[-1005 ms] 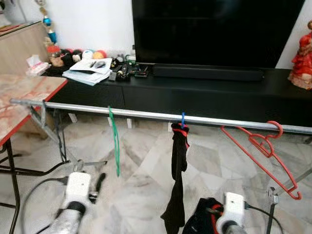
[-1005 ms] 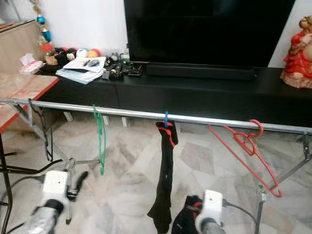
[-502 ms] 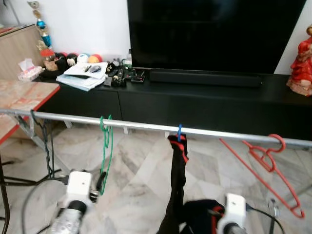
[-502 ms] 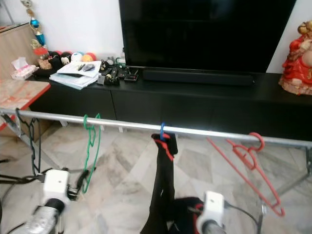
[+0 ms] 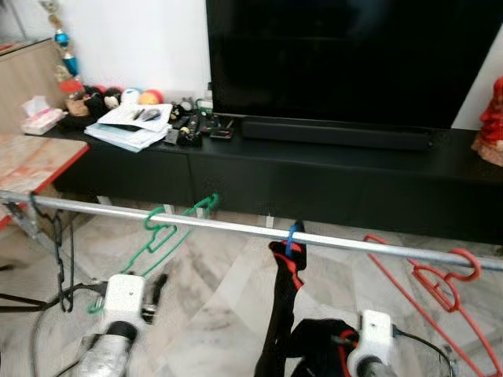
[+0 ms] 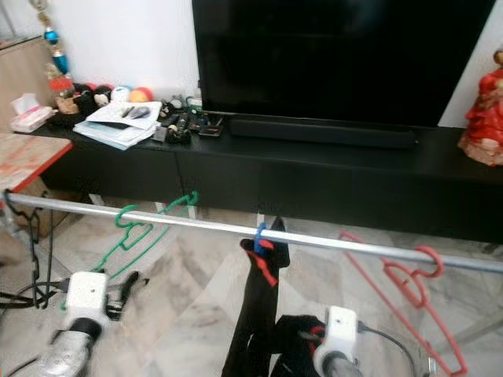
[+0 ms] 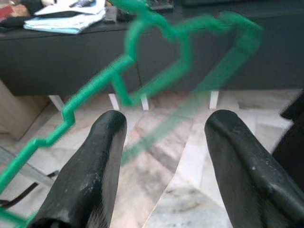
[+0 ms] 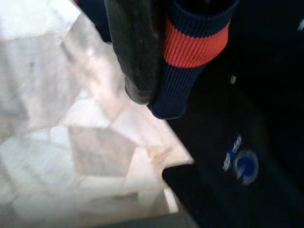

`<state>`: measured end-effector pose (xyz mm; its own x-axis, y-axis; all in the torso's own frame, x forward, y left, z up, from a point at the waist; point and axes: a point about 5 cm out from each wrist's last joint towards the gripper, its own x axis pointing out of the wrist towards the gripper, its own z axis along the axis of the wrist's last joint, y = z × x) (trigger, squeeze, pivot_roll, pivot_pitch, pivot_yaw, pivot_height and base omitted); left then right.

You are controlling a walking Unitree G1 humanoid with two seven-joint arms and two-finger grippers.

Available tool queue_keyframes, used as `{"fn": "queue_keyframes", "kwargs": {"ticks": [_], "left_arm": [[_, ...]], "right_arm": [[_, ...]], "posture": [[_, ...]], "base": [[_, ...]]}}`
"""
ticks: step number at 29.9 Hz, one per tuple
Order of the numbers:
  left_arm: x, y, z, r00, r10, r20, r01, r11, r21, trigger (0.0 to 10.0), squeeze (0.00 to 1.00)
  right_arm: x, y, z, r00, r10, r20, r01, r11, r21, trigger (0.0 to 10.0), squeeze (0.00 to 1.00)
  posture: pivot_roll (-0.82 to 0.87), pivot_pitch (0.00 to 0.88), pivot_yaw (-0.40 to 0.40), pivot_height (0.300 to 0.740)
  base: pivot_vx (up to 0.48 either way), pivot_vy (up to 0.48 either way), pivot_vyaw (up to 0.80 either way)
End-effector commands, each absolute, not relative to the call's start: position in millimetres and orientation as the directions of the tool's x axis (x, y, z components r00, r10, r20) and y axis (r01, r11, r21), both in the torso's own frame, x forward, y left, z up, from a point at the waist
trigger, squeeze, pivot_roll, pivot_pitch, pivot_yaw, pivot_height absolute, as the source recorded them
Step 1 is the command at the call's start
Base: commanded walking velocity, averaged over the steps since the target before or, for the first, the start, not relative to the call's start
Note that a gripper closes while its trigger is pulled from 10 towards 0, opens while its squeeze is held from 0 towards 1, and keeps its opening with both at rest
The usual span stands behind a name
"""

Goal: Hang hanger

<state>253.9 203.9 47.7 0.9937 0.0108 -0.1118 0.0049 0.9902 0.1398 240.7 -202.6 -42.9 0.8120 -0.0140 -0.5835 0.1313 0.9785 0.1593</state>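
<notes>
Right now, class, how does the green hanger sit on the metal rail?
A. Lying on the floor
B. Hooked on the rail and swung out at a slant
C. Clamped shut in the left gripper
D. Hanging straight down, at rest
B: the green hanger is hooked over the metal rail and tilts diagonally, while the left gripper is open with its fingers apart.

Even, soft daylight fills the room, and the white wall (image 5: 134,39) beside the television (image 5: 354,55) is nearly blown out while the screen stays deep black. The metal rail (image 5: 236,228) below the television carries a thin bright glare. In the left wrist view the green hanger (image 7: 156,71) smears with blur, and the right wrist view is soft in parts.
</notes>
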Motion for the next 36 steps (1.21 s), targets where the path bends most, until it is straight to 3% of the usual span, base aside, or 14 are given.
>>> {"fn": "queue_keyframes", "kwargs": {"ticks": [1,15,21,36], "left_arm": [[254,215,53,0.995,0.044,-0.094,-0.029,0.988,0.153,10.0,0.0],[246,215,80,0.997,-0.07,-0.044,0.076,0.984,0.16,10.0,0.0],[244,222,84,0.998,-0.055,-0.036,0.061,0.978,0.198,10.0,0.0],[260,223,99,0.995,-0.067,-0.079,0.077,0.988,0.13,10.0,0.0]], "right_arm": [[249,-192,-38,0.83,0.018,-0.558,0.101,0.978,0.182,10.0,0.0],[250,-189,-38,0.828,0.035,-0.56,0.082,0.98,0.183,10.0,0.0],[249,-188,-39,0.821,0.039,-0.569,0.081,0.98,0.184,10.0,0.0],[246,-187,-42,0.811,0.043,-0.583,0.08,0.98,0.183,10.0,0.0]], "posture": [[0.16,0.0,-0.013,0.74],[0.18,0.0,-0.03,0.74],[0.18,0.0,-0.031,0.74],[0.18,0.0,-0.032,0.74]], "base": [[0.0,0.0,0.0],[0.0,0.0,0.0],[0.0,-0.123,0.0],[0.0,-0.083,0.0]]}}
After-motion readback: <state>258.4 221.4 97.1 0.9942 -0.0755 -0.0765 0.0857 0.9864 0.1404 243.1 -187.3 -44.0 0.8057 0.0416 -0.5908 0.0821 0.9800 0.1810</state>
